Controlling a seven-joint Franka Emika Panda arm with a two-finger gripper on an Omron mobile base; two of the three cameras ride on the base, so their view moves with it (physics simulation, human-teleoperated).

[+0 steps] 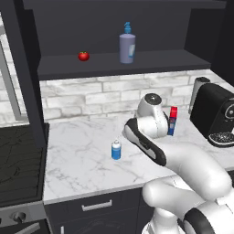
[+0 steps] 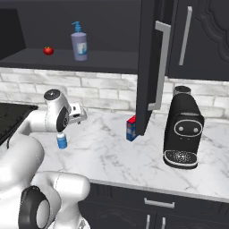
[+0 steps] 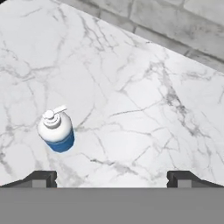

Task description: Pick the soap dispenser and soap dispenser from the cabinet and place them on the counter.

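Observation:
The small bright-blue soap dispenser [image 1: 116,150] [image 2: 61,142] [image 3: 56,129] with its white pump stands upright on the white marble counter [image 1: 77,160] [image 2: 116,154] [image 3: 140,87]. My gripper [image 3: 111,179] [image 2: 78,114] hovers above the counter, open and empty, with the blue bottle a little beyond its left fingertip [image 3: 42,178]. The larger greyish-purple soap dispenser [image 1: 127,45] [image 2: 79,44] with a blue pump stands on the shelf of the open dark cabinet [image 1: 119,64] [image 2: 103,56], well above my hand.
A red tomato [image 1: 83,56] [image 2: 48,50] lies on the shelf left of the purple bottle. A red-topped blue box [image 1: 172,120] [image 2: 131,128] and a black coffee machine [image 1: 215,114] [image 2: 183,132] stand on the right. The open cabinet door [image 2: 150,67] hangs over the counter. The black stovetop [image 1: 18,160] lies to the left.

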